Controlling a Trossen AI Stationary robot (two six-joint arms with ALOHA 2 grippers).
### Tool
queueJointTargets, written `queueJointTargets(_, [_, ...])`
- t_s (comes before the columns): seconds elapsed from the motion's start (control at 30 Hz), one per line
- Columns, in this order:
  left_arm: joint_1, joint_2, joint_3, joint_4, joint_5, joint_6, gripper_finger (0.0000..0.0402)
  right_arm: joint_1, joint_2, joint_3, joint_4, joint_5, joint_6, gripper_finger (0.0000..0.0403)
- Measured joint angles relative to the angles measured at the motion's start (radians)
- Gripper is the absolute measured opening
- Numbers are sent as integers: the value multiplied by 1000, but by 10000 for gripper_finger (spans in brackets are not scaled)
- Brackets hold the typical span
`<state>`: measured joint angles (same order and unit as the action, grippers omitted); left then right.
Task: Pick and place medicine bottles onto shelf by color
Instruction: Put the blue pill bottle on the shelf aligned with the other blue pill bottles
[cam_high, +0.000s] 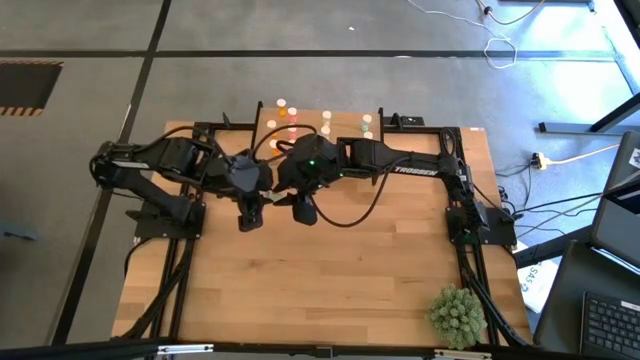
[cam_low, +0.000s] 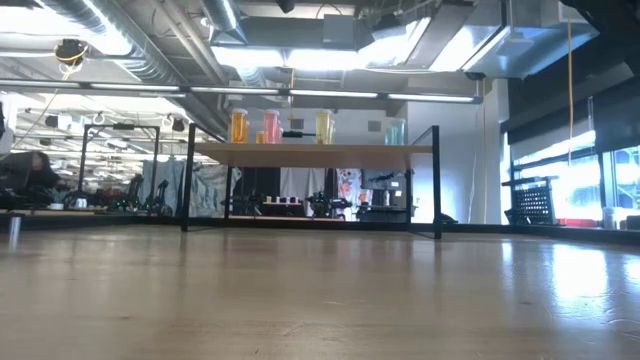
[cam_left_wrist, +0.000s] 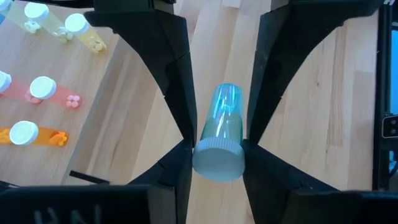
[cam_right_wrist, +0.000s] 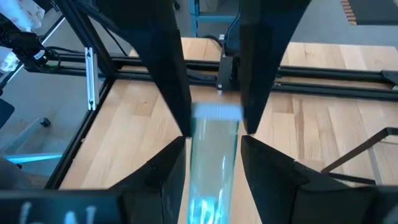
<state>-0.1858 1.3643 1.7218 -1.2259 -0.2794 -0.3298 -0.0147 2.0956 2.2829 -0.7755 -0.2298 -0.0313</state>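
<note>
Both arms sit mid-table, at the shelf's (cam_high: 322, 122) 6 o'clock. Your left gripper (cam_left_wrist: 217, 146) is clenched on a pale blue-green bottle (cam_left_wrist: 221, 124) just under its cap; the right gripper (cam_right_wrist: 214, 134) is still part open around the same bottle (cam_right_wrist: 211, 162). It's probably light, stiff, slick plastic: hold the body below the cap and squeeze gently.

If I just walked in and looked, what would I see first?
Probably the two black robot arms meeting over the middle of the table, both grippers at the same see-through bluish-green bottle: the left gripper holds it near its whitish cap, the right gripper is still part open around it. Next, the little shelf at the table's far edge, with orange, pink, yellow and pale green bottles standing on it.
</note>
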Motion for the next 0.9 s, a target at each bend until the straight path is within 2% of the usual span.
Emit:
queueJointTargets(0.23, [0,3,0,-1,3,0,112,0,0,0,4,0,-3,155])
queueJointTargets(0.57, [0,3,0,-2,5,0,112,0,0,0,3,0,-7,117])
queueJointTargets(0.9, [0,3,0,-1,1,0,115,0,0,0,3,0,-7,116])
